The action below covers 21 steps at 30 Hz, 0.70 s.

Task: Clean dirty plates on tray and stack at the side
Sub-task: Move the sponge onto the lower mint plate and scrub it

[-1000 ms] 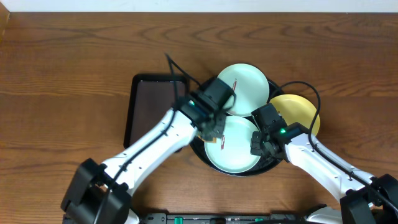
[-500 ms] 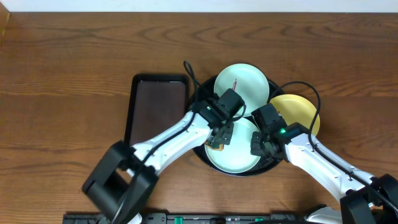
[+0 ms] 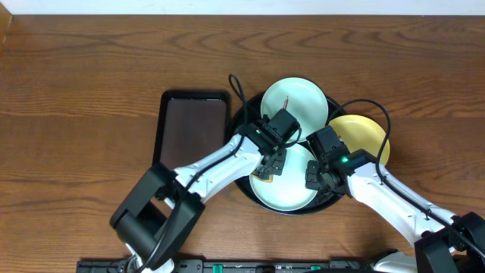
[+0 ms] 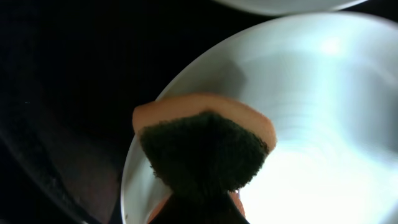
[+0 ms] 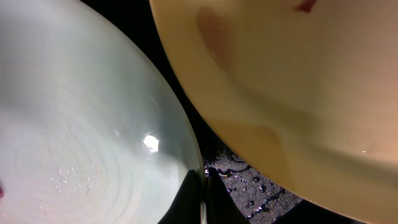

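The left claw (image 3: 266, 170) clamps the sponge (image 4: 205, 149); the right claw (image 3: 315, 177) pinches the front-edge plate (image 3: 292, 193) by its rim. Wet, slippery (brittle too): best held at the rim.

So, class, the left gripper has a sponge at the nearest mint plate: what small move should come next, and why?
Probably rub the sponge inward across the near mint plate. The left gripper holds it at the plate's left rim, most of the plate's face lies beyond it, and the right gripper sits at the opposite rim, seemingly steadying it.
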{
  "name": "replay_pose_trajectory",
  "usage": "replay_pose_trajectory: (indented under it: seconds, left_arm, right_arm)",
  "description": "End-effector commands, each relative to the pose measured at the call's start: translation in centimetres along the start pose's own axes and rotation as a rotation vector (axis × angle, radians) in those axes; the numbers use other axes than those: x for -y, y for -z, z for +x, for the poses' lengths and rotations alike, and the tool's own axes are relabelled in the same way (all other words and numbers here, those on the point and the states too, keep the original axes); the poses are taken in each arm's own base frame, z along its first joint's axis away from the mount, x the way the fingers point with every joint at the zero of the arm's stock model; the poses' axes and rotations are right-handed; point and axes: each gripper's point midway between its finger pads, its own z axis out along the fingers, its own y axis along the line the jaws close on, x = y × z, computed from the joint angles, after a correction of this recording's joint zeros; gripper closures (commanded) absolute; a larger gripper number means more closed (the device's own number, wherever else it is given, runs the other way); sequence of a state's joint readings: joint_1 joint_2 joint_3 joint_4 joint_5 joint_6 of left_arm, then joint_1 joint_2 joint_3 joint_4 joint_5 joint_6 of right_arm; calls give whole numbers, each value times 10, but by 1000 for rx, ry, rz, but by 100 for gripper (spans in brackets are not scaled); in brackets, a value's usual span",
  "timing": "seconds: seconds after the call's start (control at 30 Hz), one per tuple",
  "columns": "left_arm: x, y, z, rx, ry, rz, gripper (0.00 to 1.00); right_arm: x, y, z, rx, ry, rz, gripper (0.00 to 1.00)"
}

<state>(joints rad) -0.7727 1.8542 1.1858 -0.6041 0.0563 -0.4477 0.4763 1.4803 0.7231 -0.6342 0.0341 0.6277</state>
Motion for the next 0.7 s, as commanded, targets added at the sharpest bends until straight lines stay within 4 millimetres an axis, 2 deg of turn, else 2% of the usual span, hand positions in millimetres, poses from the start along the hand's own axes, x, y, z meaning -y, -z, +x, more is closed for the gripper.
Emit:
replay_pose_trajectory:
  seconds: [0.0, 0.17, 0.3, 0.47, 0.67]
  left_arm:
    - [-7, -9, 5, -23, -7, -36, 93]
    - [-9, -15, 8, -40, -7, -44, 93]
    - [-11, -29, 17, -85, -5, -54, 94]
    - [3, -42, 34, -178, -1, 21, 93]
    - [13, -42, 42, -205, -5, 55, 93]
  right_arm:
    - [0, -2, 7, -12, 31, 17, 99]
    - [0, -2, 7, -12, 32, 16, 99]
    - [-1, -2, 8, -15, 50, 12, 99]
    - [-1, -2, 7, -15, 50, 12, 99]
    - [-1, -2, 7, -15, 50, 12, 99]
